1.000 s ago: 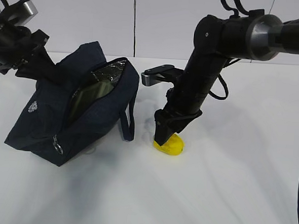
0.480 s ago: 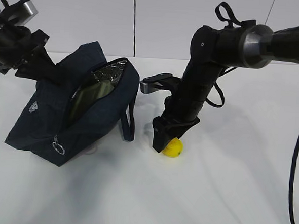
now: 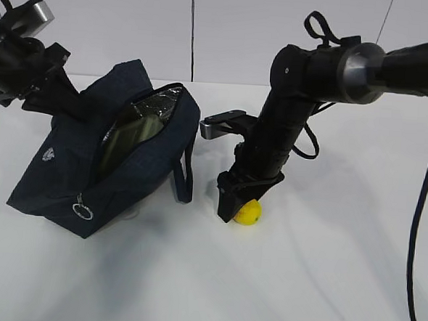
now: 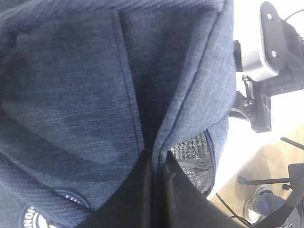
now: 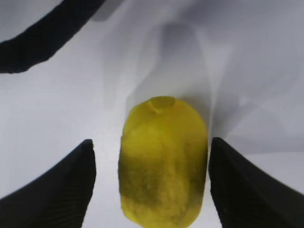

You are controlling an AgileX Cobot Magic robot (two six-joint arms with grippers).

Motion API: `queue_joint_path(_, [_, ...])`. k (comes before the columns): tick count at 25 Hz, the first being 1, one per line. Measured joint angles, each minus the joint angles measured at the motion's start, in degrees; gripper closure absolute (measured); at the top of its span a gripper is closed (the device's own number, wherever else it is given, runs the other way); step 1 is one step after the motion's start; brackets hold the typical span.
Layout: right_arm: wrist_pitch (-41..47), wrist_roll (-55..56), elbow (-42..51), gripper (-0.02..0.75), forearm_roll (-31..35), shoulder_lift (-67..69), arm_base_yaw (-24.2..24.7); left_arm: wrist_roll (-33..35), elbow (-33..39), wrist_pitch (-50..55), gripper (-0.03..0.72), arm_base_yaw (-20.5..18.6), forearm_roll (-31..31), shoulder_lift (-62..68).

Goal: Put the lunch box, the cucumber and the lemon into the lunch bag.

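Two fingers of the right hand (image 5: 149,185) stand spread, released, either side of the lemon (image 5: 163,161), its long axis running between them; the left hand (image 4: 159,190) clenches lunch bag (image 3: 105,161) fabric.

The lemon (image 5: 164,161), bright yellow and oval, lies on the white surface (image 3: 301,282) between the right fingers (image 5: 61,175), a gap on each side, its stem end pointing away from them. The lunch bag (image 3: 68,173), boxy dark navy fabric with a small round white logo (image 3: 47,154), leans on the surface with its top unzipped; silver lining and a sage-green lid (image 3: 128,137) show inside. A fold of its fabric is pinched between the left fingers (image 4: 142,194). Its silver ring pull (image 3: 83,211) hangs at the near end.
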State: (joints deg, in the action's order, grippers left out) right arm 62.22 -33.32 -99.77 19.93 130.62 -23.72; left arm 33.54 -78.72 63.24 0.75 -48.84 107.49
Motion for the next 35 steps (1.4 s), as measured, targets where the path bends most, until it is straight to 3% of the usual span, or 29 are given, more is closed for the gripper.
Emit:
queue_joint_path(7, [0.33,0.14,0.0,0.197,0.0,0.23,0.0,0.0,0.0,0.0,0.697,0.0,0.11,0.0])
queue_joint_path(15, [2.54,1.12,0.0,0.383,0.0,0.23,0.0,0.0,0.0,0.0,0.697,0.0,0.47,0.0])
queue_joint_path(22, [6.74,1.87,-2.26,0.398,0.58,0.23,0.0,-0.23,0.0,-1.44,0.697,0.0,2.08,0.0])
queue_joint_path(27, [6.96,5.55,-7.96,0.399,5.51,0.23,0.0,-2.36,0.0,-1.89,0.697,0.0,3.3,0.0])
queue_joint_path(32, [7.28,11.59,-12.88,0.401,10.57,0.23,0.0,-8.22,0.0,-3.87,0.697,0.0,9.15,0.0])
queue_joint_path(35, [7.49,12.66,-15.04,0.401,17.81,0.23,0.0,-9.14,0.0,-4.22,0.697,0.0,10.05,0.0])
